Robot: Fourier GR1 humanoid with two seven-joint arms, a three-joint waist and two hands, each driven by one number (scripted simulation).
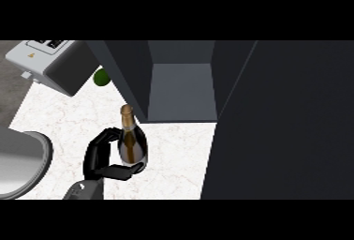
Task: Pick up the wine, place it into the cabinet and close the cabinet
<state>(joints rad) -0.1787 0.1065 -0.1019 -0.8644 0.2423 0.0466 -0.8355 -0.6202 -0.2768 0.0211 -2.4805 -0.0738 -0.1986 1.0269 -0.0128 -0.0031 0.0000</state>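
1 wine bottle (pixel 130 144) | 1 left robot hand (pixel 97 154), curled round the bottle | 1 cabinet (pixel 181 89), open | 1 toaster (pixel 52 63)

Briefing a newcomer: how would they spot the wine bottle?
Find the dark open cabinet on the white counter. Just in front of its left wall, the left hand curls round the wine bottle. It alone is dark glass with a tan neck, unlike the round green fruit behind.

White marbled counter (pixel 62 122) fills the centre-left; grey toaster (pixel 52 63) at upper left, a green rounded object (pixel 101 77) beside it; grey rounded basin (pixel 21 161) at lower left; dark open cabinet (pixel 181 91) occupies centre and right.
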